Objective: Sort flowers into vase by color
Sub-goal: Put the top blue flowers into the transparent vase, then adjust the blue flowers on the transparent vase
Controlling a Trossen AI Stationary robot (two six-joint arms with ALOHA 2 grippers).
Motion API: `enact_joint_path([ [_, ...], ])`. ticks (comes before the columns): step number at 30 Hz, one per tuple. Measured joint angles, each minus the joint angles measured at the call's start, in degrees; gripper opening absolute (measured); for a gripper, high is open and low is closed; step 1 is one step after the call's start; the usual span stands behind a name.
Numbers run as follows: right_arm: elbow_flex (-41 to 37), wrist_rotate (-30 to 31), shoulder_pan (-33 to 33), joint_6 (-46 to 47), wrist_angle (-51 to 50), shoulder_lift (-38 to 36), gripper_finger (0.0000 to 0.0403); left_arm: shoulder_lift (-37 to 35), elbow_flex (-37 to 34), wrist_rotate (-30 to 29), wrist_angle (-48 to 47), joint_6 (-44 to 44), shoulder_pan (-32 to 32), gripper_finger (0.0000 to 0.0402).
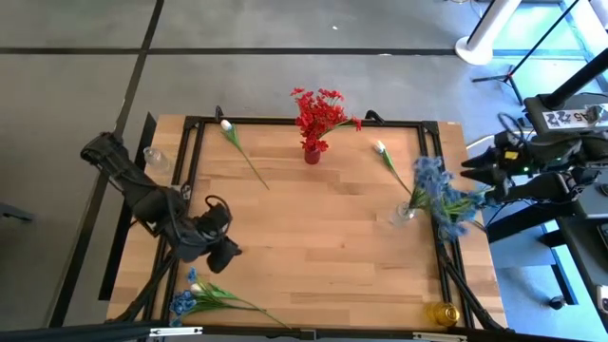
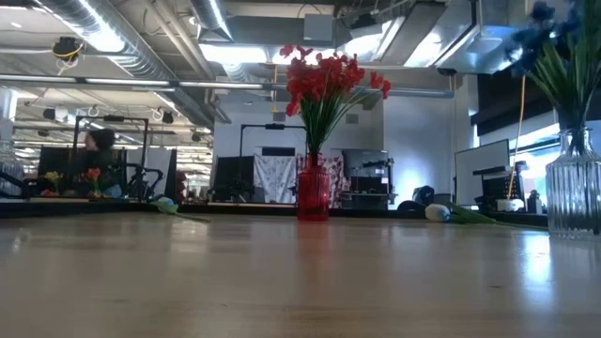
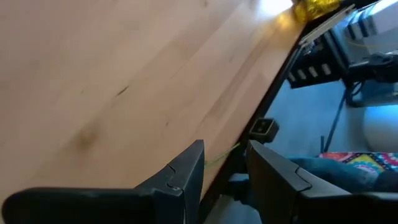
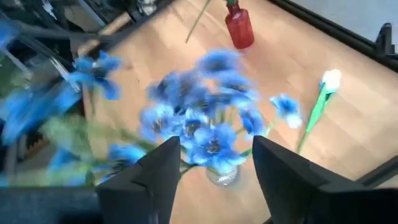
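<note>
Red flowers (image 1: pixel 318 109) stand in a red vase (image 1: pixel 312 152) at the far middle of the table. Blue flowers (image 1: pixel 439 190) stand in a clear vase (image 1: pixel 404 214) near the right edge. Two white flowers (image 1: pixel 231 133) (image 1: pixel 382 152) lie flat on the far part of the table. A bunch of blue flowers (image 1: pixel 195 296) lies at the near left corner. My left gripper (image 1: pixel 228 249) hovers open over the near left part, with nothing between its fingers (image 3: pixel 186 171). My right gripper (image 1: pixel 473 171) hangs open just past the right edge, above and beside the blue flowers (image 4: pixel 211 134).
A yellow vase (image 1: pixel 444 312) stands at the near right corner and a clear vase (image 1: pixel 157 159) at the far left edge. A black frame (image 1: pixel 432 128) runs around the tabletop. The middle of the table (image 1: pixel 313 237) is bare wood.
</note>
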Motion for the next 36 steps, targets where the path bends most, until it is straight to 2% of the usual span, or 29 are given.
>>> enact_joint_path([
  [5,-1.1,-0.1,0.0,0.8,0.1,0.1,0.0184,0.2,0.0,-0.7,-0.6,-3.8,-2.2,0.0117],
  [11,-11.2,3.4,0.0,3.0,0.5,0.1,0.0180,0.2,0.0,-2.7,-0.6,-5.4,-2.3,0.0117],
  [16,-17.4,6.6,0.0,3.3,6.2,0.2,0.0179,0.2,0.0,-3.9,-0.5,-6.9,-2.1,0.0117],
  [20,-14.9,8.7,0.0,2.1,4.5,0.5,0.0179,0.2,0.0,-3.9,-0.4,-8.7,-2.1,0.0117],
  [24,-7.1,10.4,0.0,-1.0,0.0,0.5,0.0179,0.2,0.0,-4.5,-0.4,-9.7,-2.1,0.0117],
  [25,-5.0,9.4,0.0,-3.8,-0.3,0.4,0.0179,0.2,0.0,-5.1,-0.4,-9.8,-2.1,0.0117],
  [27,-2.6,3.1,0.0,-12.6,0.3,-0.5,0.0179,0.2,0.0,-6.3,-0.3,-9.9,-2.1,0.0117],
  [30,-2.4,-5.4,0.0,-22.8,-0.1,-2.3,0.0179,0.2,0.0,-7.6,-0.2,-9.9,-2.1,0.0117],
  [32,-4.4,-8.1,0.0,-26.8,-0.1,-3.4,0.0179,0.3,0.0,-9.0,0.1,-9.9,-2.1,0.0117],
  [36,-9.9,-9.0,0.0,-32.8,-0.1,-4.7,0.0179,0.8,0.0,-11.1,1.5,-9.9,-2.1,0.0117],
])
